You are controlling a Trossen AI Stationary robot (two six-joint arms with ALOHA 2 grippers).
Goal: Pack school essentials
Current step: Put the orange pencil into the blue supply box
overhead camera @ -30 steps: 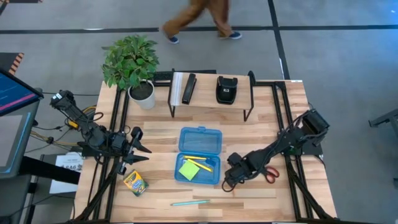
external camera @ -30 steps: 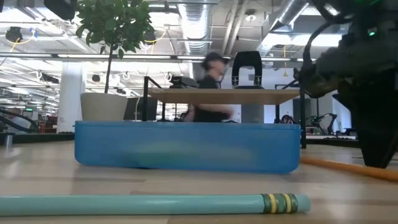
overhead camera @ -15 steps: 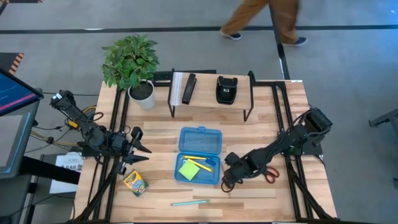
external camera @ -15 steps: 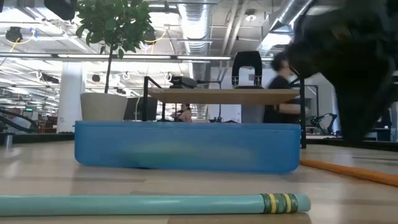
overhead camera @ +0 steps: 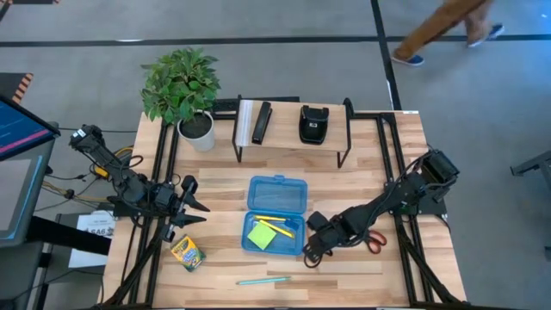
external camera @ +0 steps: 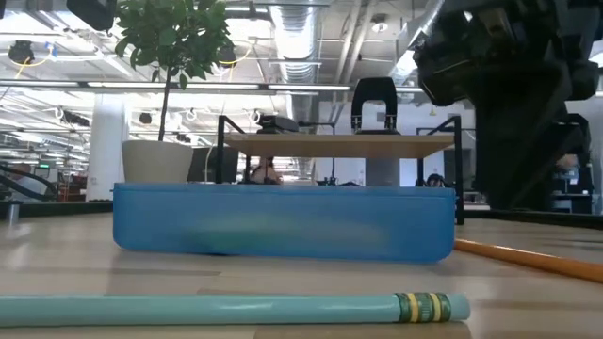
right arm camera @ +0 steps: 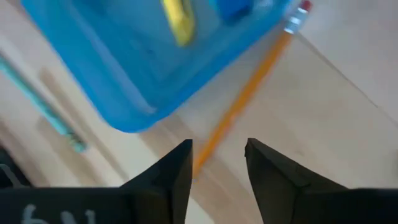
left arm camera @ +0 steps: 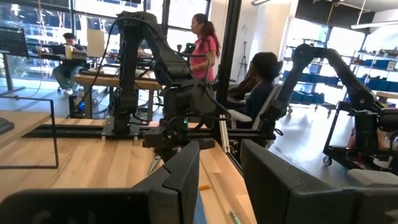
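The blue box (overhead camera: 275, 211) lies open at the table's middle, with a lime-green sticky-note pad (overhead camera: 261, 234) and a yellow pencil (overhead camera: 275, 226) inside. An orange pencil (right arm camera: 249, 93) lies flat on the table along the box's right side, also seen in the low view (external camera: 528, 258). My right gripper (right arm camera: 217, 146) hovers open above that pencil's near end, slanting down, just right of the box (overhead camera: 312, 250). The crayon box (overhead camera: 186, 252), a teal pencil (overhead camera: 263, 280) and red-handled scissors (overhead camera: 376, 241) lie on the table. My left gripper (overhead camera: 196, 207) waits open at the left.
A potted plant (overhead camera: 185, 86) stands at the far left. A low shelf (overhead camera: 293, 142) at the back carries a black bar (overhead camera: 261, 123) and a black hole punch. A person walks past on the floor beyond the table (overhead camera: 448, 26).
My right gripper has risen off the table and shifted a little toward the blue box, tipping less steeply downward. The orange pencil stays flat on the table. The person behind the table has walked toward the right.
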